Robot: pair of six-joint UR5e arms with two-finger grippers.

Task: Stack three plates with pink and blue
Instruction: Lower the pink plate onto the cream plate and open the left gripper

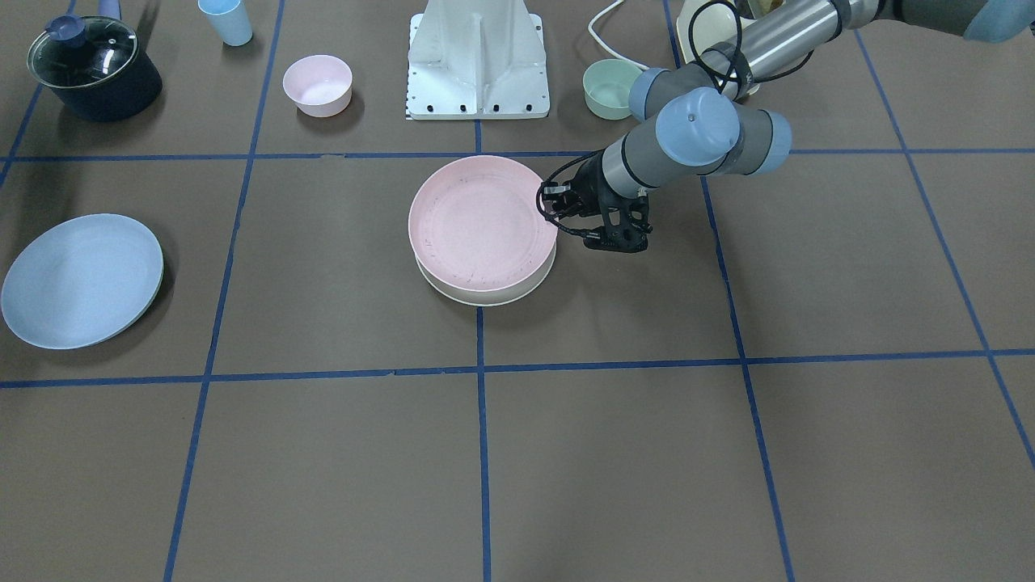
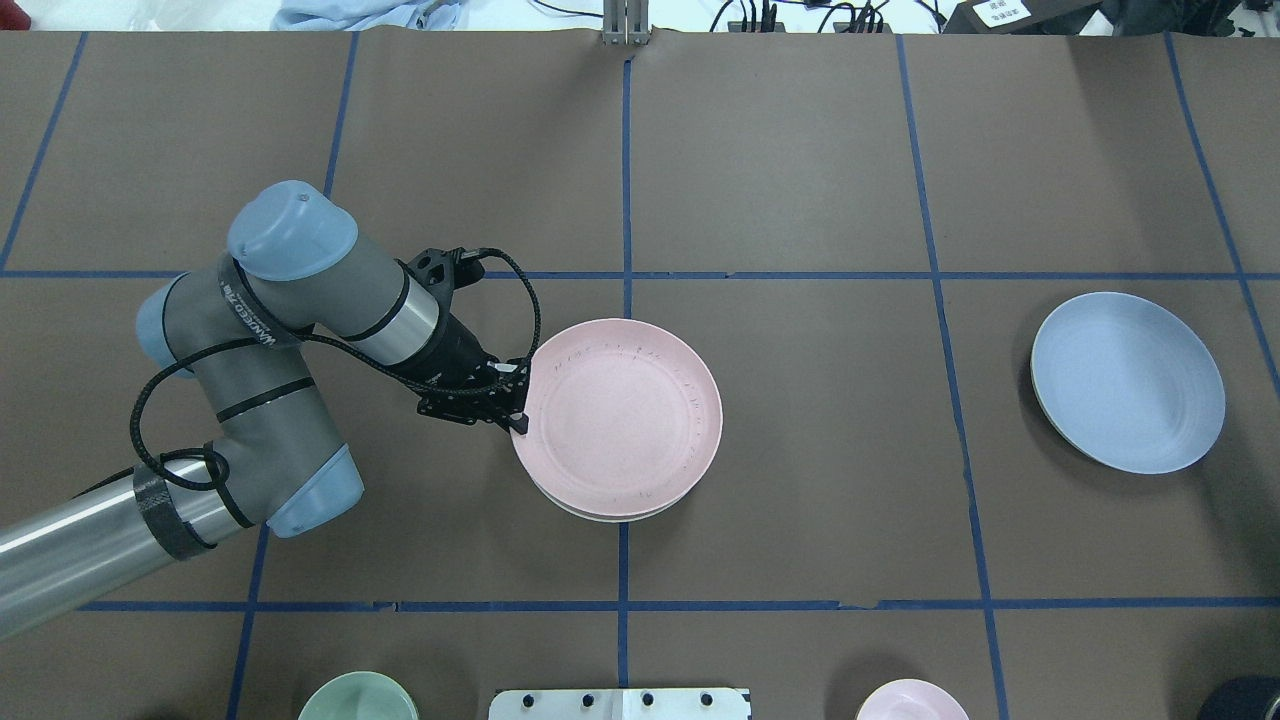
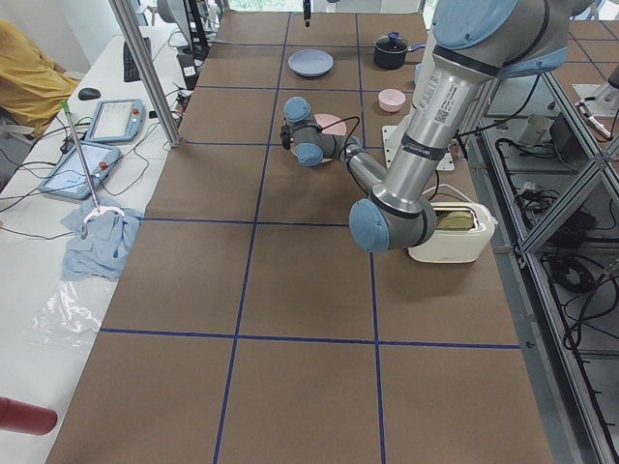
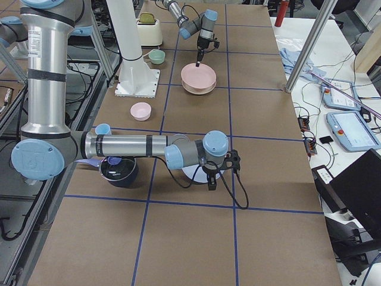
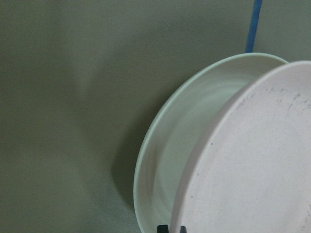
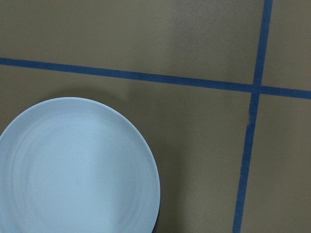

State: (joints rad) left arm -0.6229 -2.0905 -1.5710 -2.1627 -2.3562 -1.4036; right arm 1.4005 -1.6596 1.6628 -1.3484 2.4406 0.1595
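Two of the three plates meet at the middle of the overhead view. The pink plate (image 2: 620, 425) hangs tilted over the cream-white plate (image 1: 485, 295). Its rim on the arm's side is high and its far rim is low, close to the cream one, but I cannot tell if they touch. The blue plate (image 2: 1128, 382) lies alone, well apart, at the right of that view.

To do this step well, I think the pink plate should come down level and centred, so that both rims match, and only then be let go. If it is let go while tilted, it may slide off to one side.

The left gripper (image 2: 518, 418) pinches the pink rim. Its fingers (image 5: 162, 229) are nearly closed, with only the thin edge between them. The right gripper (image 4: 211, 182) hangs just above the blue plate, and its fingers are wide open.
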